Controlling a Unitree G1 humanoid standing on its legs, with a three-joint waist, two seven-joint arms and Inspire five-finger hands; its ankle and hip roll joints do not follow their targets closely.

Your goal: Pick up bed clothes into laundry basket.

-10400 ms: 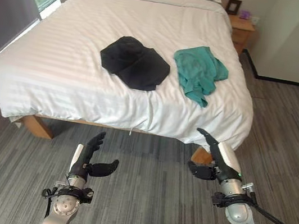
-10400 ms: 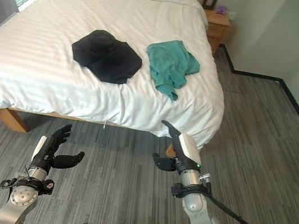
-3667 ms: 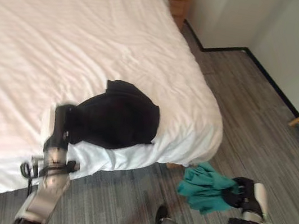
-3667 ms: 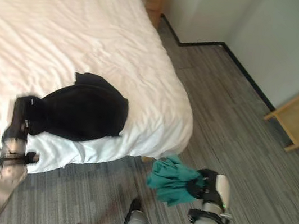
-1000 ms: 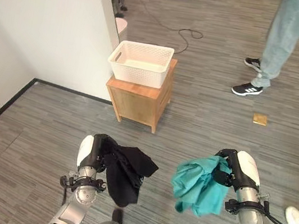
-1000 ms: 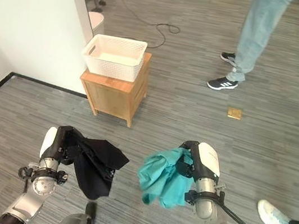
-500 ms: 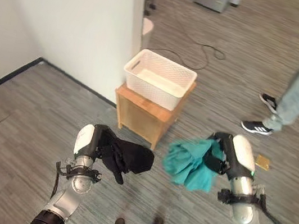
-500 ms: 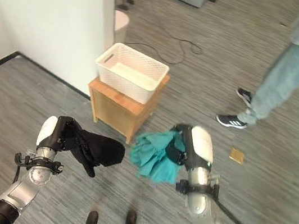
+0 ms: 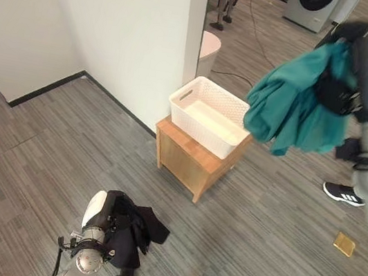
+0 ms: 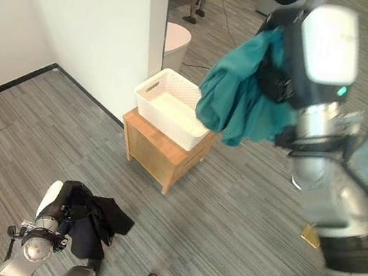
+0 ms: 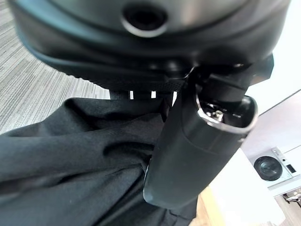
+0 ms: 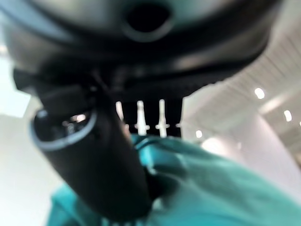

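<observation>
Below the raised right hand (image 9: 339,85), clenched on the teal garment (image 9: 290,106), sits the white basket (image 9: 208,117). Left hand (image 9: 111,221) grips the black garment (image 9: 134,232) low.

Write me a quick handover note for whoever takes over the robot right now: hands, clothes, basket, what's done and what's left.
Right hand: shut on the teal garment, raised high near the white laundry basket.
Left hand: shut on the black garment, held low above the floor.
Basket sits on a small wooden cabinet and looks empty.
Done: both garments are in hand.
Left: drop the teal one in, then bring the black one up and in.
</observation>
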